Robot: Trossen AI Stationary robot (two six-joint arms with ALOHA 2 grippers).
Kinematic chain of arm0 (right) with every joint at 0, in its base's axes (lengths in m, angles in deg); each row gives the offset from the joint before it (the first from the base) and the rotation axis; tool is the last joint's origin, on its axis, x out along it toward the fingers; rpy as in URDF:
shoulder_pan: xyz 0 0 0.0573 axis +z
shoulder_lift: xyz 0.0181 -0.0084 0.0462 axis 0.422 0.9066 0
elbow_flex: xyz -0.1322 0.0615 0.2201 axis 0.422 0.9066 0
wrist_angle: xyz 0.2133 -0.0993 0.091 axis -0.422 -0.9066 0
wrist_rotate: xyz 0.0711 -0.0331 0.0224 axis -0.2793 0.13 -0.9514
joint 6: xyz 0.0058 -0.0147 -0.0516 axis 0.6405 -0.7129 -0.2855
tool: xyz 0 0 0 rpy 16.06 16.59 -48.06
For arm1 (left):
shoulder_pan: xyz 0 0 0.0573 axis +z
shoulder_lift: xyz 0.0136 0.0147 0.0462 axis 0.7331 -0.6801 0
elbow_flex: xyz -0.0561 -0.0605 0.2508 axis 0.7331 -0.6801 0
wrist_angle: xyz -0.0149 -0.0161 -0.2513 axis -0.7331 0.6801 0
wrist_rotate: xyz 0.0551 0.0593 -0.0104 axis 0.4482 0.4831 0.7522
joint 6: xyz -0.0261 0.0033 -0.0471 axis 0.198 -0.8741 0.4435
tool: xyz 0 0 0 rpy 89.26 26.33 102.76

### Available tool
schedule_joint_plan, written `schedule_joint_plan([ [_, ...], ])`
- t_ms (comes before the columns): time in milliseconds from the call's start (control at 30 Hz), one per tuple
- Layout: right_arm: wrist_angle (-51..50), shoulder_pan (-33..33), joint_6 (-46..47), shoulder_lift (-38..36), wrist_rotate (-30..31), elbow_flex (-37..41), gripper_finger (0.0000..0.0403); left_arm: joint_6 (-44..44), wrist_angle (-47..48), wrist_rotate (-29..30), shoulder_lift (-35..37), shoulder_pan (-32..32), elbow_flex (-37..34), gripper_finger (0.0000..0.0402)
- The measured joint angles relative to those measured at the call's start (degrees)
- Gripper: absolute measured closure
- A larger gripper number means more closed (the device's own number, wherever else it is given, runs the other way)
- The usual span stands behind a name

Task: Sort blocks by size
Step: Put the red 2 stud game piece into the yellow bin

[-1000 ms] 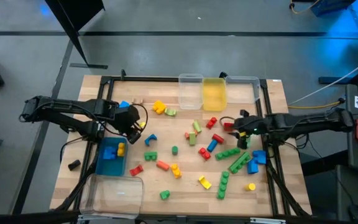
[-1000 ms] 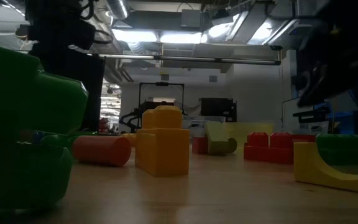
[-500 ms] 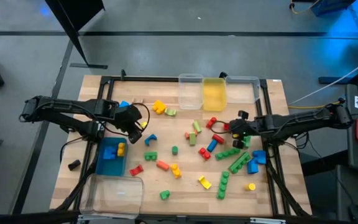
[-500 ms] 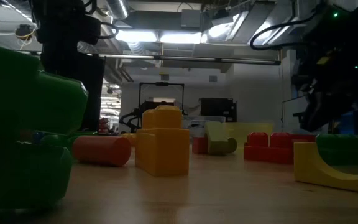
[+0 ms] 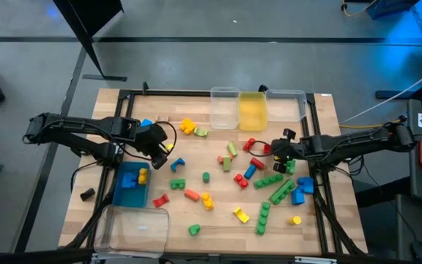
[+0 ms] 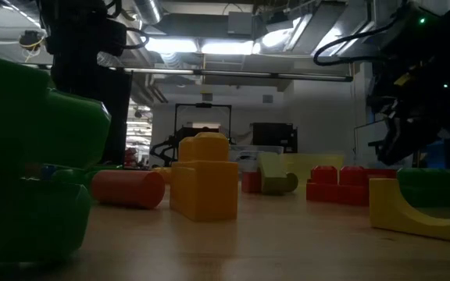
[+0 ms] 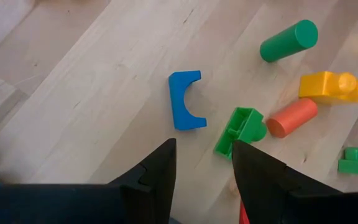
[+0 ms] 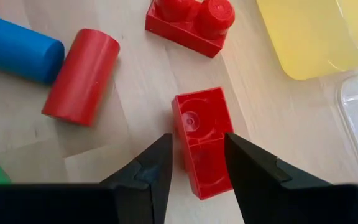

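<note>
Blocks in red, green, blue, yellow and orange lie scattered over the wooden table. My right gripper hangs low at the table's right side, open and slanting down. Its fingers stand on either side of a red block that lies upside down on the wood, also seen as a red block in the high view. My left gripper hovers open above the table's left part, nothing between its fingers. A blue arch block and a green block lie beyond it. My right gripper has its fingers close along the two long sides of the red block's near half, coming slanting from above. I cannot tell whether they touch it. The block lies flat on the table.
A red two-stud brick, a red cylinder and a blue cylinder lie near the red block. A yellow bin stands between two clear bins at the far edge. A blue bin and a clear bin stand near left.
My right gripper has come down and tipped steeper over the red block, and is still moving slowly. The block has not moved.
</note>
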Motion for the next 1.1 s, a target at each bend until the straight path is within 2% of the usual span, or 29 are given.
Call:
schedule_joint_plan([
  [500,0.4,0.0,1.8,12.5,-0.1,0.0,0.0258,0.0,0.0,0.9,0.0,0.0,0.0,0.0263],
  [633,0.9,0.0,1.8,13.8,-1.1,0.0,0.0293,0.0,0.0,1.4,0.0,0.0,0.0,0.0263],
  [800,1.3,0.0,1.5,13.9,-0.9,0.0,0.0381,0.0,-0.1,1.8,0.0,0.0,0.0,0.0263],
  [867,1.2,0.0,1.5,13.9,-0.9,-0.5,0.0385,0.0,-0.3,2.6,0.0,0.0,0.0,0.0263],
  [1000,1.2,0.0,-1.2,13.9,-0.6,-3.7,0.0357,0.0,-2.7,4.3,0.0,0.0,0.0,0.0263],
  [1100,1.1,0.0,-6.2,13.9,0.8,-6.9,0.0367,-0.5,-5.0,4.5,0.0,0.0,0.0,0.0263],
])
